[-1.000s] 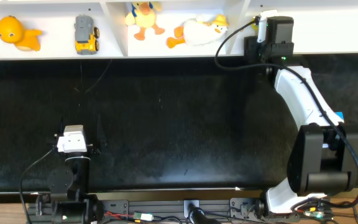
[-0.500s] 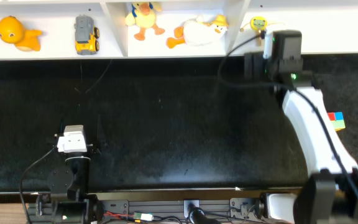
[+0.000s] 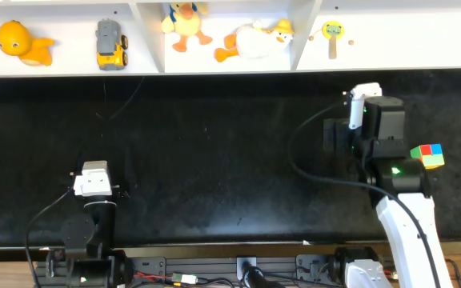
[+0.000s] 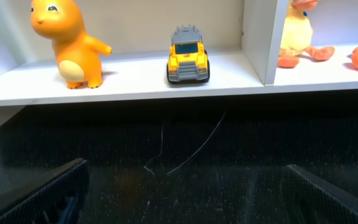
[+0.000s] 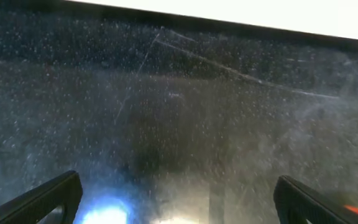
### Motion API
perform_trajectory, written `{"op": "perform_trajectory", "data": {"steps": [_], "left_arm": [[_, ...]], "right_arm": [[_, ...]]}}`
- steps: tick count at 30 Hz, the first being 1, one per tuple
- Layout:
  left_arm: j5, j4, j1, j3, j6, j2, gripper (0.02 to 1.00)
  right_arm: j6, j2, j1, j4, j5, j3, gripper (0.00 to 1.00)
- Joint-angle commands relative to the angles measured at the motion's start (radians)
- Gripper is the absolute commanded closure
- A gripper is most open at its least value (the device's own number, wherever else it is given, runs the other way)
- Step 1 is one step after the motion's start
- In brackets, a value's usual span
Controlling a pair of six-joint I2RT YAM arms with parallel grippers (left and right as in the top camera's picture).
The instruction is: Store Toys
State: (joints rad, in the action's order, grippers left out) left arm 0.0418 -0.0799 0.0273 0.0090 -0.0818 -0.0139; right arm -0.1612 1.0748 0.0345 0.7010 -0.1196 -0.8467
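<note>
Pulled back from shelf [image 3: 230, 66] with right gripper [image 5: 178, 180] spread empty, like left gripper [image 4: 186, 165]; next, centre squarely over colour cube [image 3: 427, 154] before closing.

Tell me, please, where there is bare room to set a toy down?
The black mat lies bare between the left arm and the right arm. The white shelf's right compartment is free beside the small yellow stick toy. The middle compartment is crowded with the yellow plush duck and white plush duck.
</note>
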Motion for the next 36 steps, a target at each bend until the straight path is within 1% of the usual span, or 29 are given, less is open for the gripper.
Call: {"op": "perform_trajectory", "data": {"steps": [1,19,24,29,32,34,36], "left_arm": [[0.005,-0.003,0.000,-0.001,-0.016,0.011,0.020],[0.005,-0.003,0.000,-0.001,-0.016,0.011,0.020],[0.005,-0.003,0.000,-0.001,-0.016,0.011,0.020],[0.005,-0.003,0.000,-0.001,-0.016,0.011,0.020],[0.005,-0.003,0.000,-0.001,-0.016,0.011,0.020],[0.005,-0.003,0.000,-0.001,-0.016,0.011,0.020],[0.005,-0.003,0.000,-0.001,-0.016,0.011,0.020]], "right_arm": [[0.000,-0.083,0.005,0.006,-0.007,0.007,0.005],[0.000,-0.088,0.004,0.002,-0.004,0.007,0.005],[0.000,-0.087,0.001,-0.027,-0.004,0.007,0.007],[0.000,-0.087,-0.068,-0.023,-0.004,0.007,0.005],[0.008,-0.087,-0.137,-0.011,0.008,0.007,0.003],[0.008,-0.087,-0.182,0.007,0.033,0.007,0.005],[0.007,-0.087,-0.254,0.057,0.035,0.007,0.003]]}}
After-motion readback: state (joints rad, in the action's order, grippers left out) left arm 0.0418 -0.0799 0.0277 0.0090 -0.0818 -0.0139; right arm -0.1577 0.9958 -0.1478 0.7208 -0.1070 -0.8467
